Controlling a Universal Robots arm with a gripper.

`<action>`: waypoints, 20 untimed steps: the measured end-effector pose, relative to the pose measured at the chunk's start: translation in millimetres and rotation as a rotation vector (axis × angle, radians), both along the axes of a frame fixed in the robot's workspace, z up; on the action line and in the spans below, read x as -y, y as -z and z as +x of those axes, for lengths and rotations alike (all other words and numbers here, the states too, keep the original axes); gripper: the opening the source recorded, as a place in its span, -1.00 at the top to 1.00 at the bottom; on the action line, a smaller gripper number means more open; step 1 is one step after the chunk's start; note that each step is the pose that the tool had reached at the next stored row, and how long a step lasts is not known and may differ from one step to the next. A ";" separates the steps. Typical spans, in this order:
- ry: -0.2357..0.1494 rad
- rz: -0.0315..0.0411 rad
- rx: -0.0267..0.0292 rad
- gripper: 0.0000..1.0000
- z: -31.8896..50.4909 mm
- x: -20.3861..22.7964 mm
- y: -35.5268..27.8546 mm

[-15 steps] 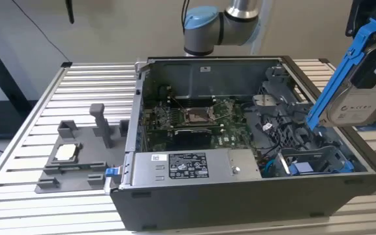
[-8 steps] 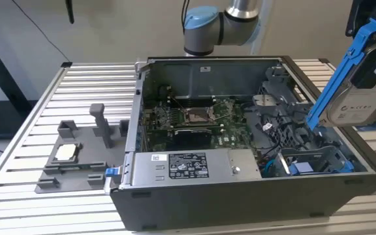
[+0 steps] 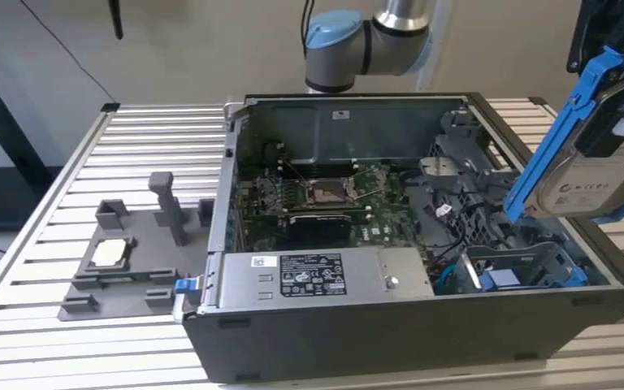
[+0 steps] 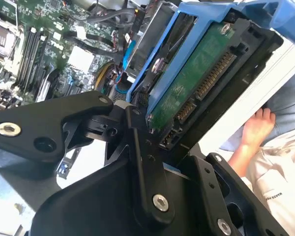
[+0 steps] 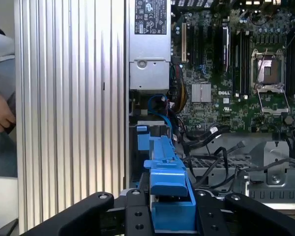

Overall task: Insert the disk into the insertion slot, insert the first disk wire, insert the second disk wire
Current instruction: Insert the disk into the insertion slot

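Gripper [image 5: 171, 212]: clamped on the disk's connector end, one finger each side of its blue bracket.
Disk [image 3: 600, 175]: held in the air at the exterior view's right, clear of the case [image 3: 399, 333]; its circuit side shows in the second wrist view.
Long axis: steeply tilted, near upright, with the free end lowest.
Slot [image 3: 523, 253]: near right corner of the case, below the disk and slightly toward the exterior view's left; well apart from it.
Relation: free end points down toward the slot and has not entered it.
Connector: bare, no wire attached.
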State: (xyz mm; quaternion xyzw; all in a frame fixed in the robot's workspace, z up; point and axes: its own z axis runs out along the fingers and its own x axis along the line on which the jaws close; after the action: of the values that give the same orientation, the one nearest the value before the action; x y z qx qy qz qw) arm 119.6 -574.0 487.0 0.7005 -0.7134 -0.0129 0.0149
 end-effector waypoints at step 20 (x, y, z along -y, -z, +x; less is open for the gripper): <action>0.000 0.0002 -0.0001 0.35 -3.4 -0.6 36.3</action>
State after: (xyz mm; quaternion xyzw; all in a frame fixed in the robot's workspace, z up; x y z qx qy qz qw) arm 116.1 -573.4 450.7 0.7005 -0.7134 -0.0130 0.0149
